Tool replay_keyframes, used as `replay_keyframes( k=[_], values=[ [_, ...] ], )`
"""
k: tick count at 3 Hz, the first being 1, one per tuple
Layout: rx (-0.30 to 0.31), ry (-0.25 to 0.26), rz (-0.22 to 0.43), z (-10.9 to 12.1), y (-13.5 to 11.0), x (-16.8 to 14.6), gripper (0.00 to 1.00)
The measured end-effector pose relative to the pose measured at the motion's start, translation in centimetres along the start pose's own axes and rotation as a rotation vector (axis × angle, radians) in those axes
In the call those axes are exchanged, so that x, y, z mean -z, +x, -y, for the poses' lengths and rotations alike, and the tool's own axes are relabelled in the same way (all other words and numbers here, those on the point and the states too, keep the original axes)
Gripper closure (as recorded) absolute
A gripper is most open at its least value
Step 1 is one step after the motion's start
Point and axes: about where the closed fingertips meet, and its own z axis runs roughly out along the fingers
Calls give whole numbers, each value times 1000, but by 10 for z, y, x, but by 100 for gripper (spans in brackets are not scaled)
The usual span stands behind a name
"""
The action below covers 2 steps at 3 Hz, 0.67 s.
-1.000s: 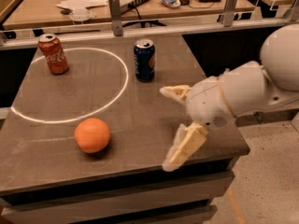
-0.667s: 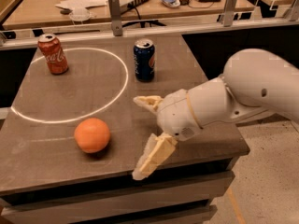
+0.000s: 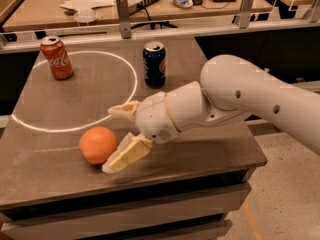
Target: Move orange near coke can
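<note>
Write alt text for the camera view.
A white robot arm's open gripper is at the right side of an orange on a dark table. A coke can and a blue can stand farther back.

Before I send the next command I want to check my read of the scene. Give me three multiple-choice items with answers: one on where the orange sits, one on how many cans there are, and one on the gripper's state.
1. Where does the orange lie relative to the coke can?
A. touching it
B. apart from it, nearer the table's front edge
C. on top of it

2. How many cans stand on the table?
A. one
B. two
C. three

3. What state is the gripper in?
A. open, beside the orange
B. shut on the orange
C. shut on the coke can

Answers:
1. B, because bare tabletop separates the orange from the coke can.
2. B, because only the coke can and a blue can stand there.
3. A, because its fingers are spread apart beside the orange.
</note>
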Motion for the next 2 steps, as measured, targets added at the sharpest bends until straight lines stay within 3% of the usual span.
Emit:
replay_keyframes(
  k=[1, 2],
  values=[
    [-11, -37, 12, 7, -9, -17, 47],
    [-17, -135, 54, 13, -20, -38, 79]
  ],
)
